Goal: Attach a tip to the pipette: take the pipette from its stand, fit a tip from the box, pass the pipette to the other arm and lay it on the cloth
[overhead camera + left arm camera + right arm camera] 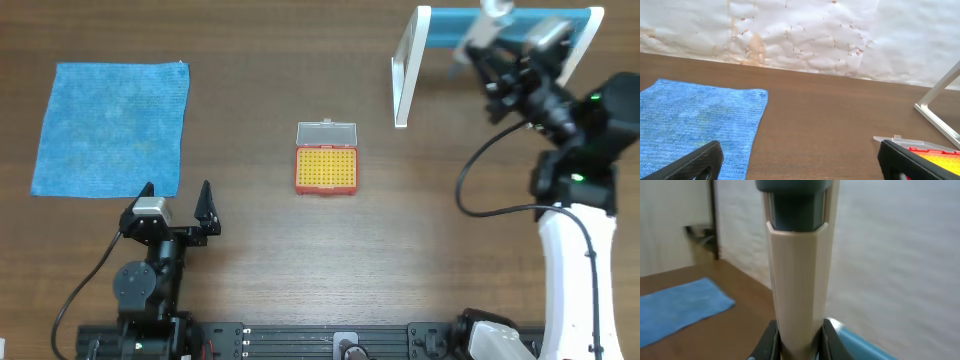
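At the desk's far right corner stands the stand (402,80), a white upright panel joined to a blue bar along the far edge. The right gripper (798,342) is up against that bar, its fingers pinching the pipette (797,280). The pipette is thus at the stand, in the right arm's grasp. Its cream, faceted body runs lengthwise straight out from between the fingers, with a dark grey section at the end farther from them. Its motion-smeared shape in the top view does not show whether it is upright or tilted to the desk. The white panel stands on the side of the gripper that faces the tip box (326,168), which sits near the desk's middle. The box holds yellow tips in an orange frame, and its clear lid (327,132) is folded open toward the far edge. The blue cloth (110,130) lies flat at the far left, well apart from the box. The left gripper (177,190) hangs just off the cloth's near edge, toward the front left corner — fingers spread wide, nothing between them. A black cable (480,180) loops beside the right arm, and crinkled white sheeting (800,35) backs the desk's far edge.
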Robot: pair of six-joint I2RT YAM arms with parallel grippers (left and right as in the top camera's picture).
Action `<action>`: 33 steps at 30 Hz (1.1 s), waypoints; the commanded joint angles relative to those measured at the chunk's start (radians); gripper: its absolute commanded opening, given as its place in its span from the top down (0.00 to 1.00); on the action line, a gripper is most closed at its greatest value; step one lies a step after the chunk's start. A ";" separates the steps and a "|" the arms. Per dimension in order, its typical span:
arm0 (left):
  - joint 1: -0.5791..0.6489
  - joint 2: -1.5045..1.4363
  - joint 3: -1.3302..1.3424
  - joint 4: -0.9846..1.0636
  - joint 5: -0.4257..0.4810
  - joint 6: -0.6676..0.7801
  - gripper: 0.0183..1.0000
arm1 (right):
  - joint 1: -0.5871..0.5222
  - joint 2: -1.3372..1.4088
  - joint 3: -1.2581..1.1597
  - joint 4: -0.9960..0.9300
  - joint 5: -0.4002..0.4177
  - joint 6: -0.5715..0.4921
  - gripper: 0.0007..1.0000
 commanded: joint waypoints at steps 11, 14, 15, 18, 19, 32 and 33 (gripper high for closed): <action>-0.003 -0.008 -0.001 -0.009 -0.011 0.013 0.00 | 0.437 0.071 -0.325 0.485 0.028 0.118 0.92; -0.003 -0.008 -0.001 -0.009 -0.011 0.013 0.00 | 0.500 0.125 -0.328 0.532 0.038 0.097 0.92; -0.003 -0.008 -0.001 -0.009 -0.011 0.013 0.00 | 0.512 0.142 -0.328 0.546 0.038 0.090 0.92; -0.003 -0.008 -0.001 -0.009 -0.011 0.013 0.00 | 0.534 0.206 -0.328 0.585 0.038 0.087 0.92; -0.003 -0.008 -0.001 -0.009 -0.011 0.013 0.00 | 0.538 0.225 -0.328 0.590 0.038 0.087 0.92; -0.003 -0.008 -0.001 -0.009 -0.011 0.013 0.00 | 0.535 0.348 -0.414 0.694 0.046 -0.087 0.92; -0.003 -0.008 -0.001 -0.009 -0.011 0.013 0.00 | 0.530 0.348 -0.424 0.697 0.046 -0.093 0.92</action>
